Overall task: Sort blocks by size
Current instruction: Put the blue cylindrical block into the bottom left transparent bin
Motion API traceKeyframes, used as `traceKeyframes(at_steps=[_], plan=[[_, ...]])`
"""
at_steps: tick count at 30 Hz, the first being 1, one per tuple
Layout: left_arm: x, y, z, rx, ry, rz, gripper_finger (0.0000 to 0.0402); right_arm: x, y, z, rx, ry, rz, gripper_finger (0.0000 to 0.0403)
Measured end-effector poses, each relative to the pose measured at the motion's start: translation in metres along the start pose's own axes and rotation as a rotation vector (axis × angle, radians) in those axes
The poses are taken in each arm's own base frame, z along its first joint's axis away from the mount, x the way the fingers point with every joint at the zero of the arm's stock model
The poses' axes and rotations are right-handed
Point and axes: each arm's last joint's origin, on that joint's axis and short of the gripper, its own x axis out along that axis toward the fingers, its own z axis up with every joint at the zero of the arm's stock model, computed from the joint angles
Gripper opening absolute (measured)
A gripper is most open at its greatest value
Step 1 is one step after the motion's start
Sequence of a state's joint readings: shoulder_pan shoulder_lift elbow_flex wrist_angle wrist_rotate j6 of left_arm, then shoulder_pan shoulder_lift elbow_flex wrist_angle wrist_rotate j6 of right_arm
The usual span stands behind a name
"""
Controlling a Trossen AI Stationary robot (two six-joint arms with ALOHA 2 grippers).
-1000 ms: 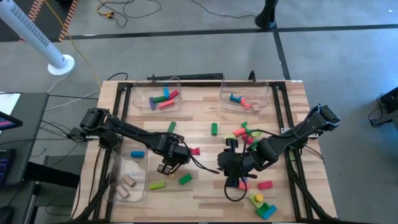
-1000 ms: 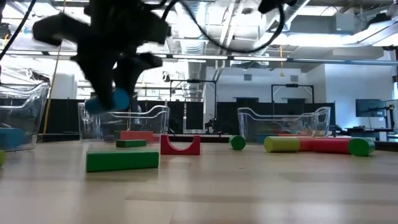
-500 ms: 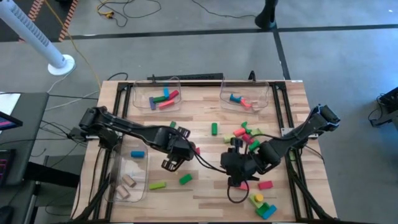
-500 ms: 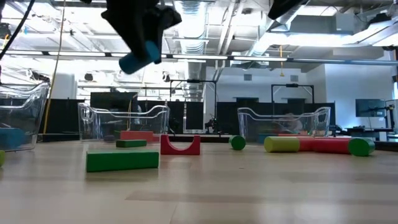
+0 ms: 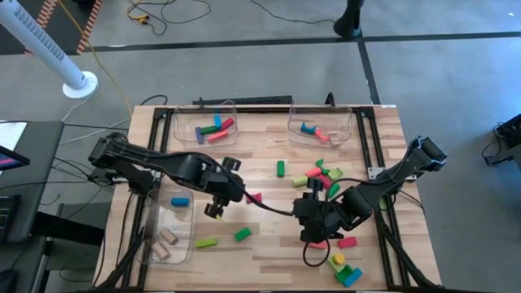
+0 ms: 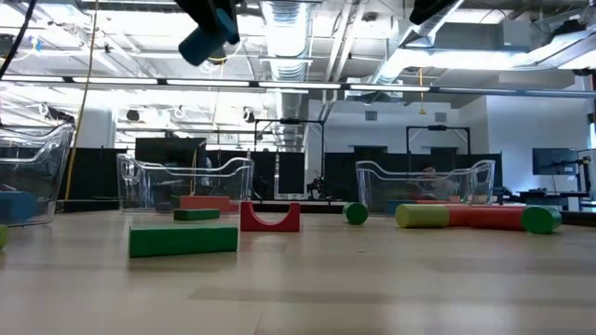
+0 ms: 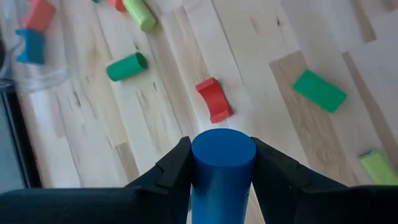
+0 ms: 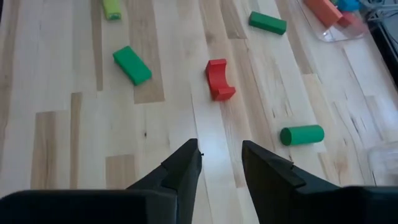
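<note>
My left gripper [image 5: 216, 208] is raised over the table's middle left and is shut on a blue cylinder block [image 7: 222, 155], which shows high up in the low view [image 6: 209, 42]. Ahead of it on the wood lie a red arch block [image 7: 214, 99], a green cylinder [image 7: 126, 66] and a green bar [image 7: 319, 91]. My right gripper [image 8: 221, 165] hovers open over bare wood right of centre [image 5: 313, 232], with nothing between its fingers. More blocks lie in a cluster [image 5: 321, 175] at the right. My left gripper pinches the blue cylinder's curved sides [image 7: 202, 180] between its two fingers [image 7: 171, 174]. The cylinder lies across the fingers, its round end [image 7: 222, 146] facing the wrist camera. The fingers slant down from the table's left side. The cylinder is tilted and lifted clear.
Three clear bins stand on the table: far left [image 5: 205, 126] and far right [image 5: 319, 126], each holding a few blocks, and at the left edge [image 5: 167, 232] with wooden pieces and a blue block [image 5: 180, 201]. Loose blocks lie near the front [image 5: 206, 242] and front right [image 5: 342, 268].
My left gripper has risen well above the table with the blue cylinder, still shut on it, and has tipped a little less steeply downward. The cylinder has gone from low over the wood to high in the low view.
</note>
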State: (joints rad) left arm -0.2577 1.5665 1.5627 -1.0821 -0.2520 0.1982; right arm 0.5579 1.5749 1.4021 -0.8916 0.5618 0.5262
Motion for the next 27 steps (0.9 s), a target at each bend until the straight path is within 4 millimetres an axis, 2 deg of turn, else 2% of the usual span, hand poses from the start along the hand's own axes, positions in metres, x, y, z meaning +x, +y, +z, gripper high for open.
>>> traceKeyframes(at_steps=[18, 27], plan=[[-0.069, 0.013, -0.023, -0.117, -0.215, 0.035, 0.0132, 0.000, 0.000, 0.000, -0.002, -0.001, 0.000, 0.0148], [-0.095, 0.006, -0.037, -0.143, -0.268, 0.008, 0.0132, 0.000, 0.000, 0.000, -0.002, -0.001, 0.000, 0.0148]])
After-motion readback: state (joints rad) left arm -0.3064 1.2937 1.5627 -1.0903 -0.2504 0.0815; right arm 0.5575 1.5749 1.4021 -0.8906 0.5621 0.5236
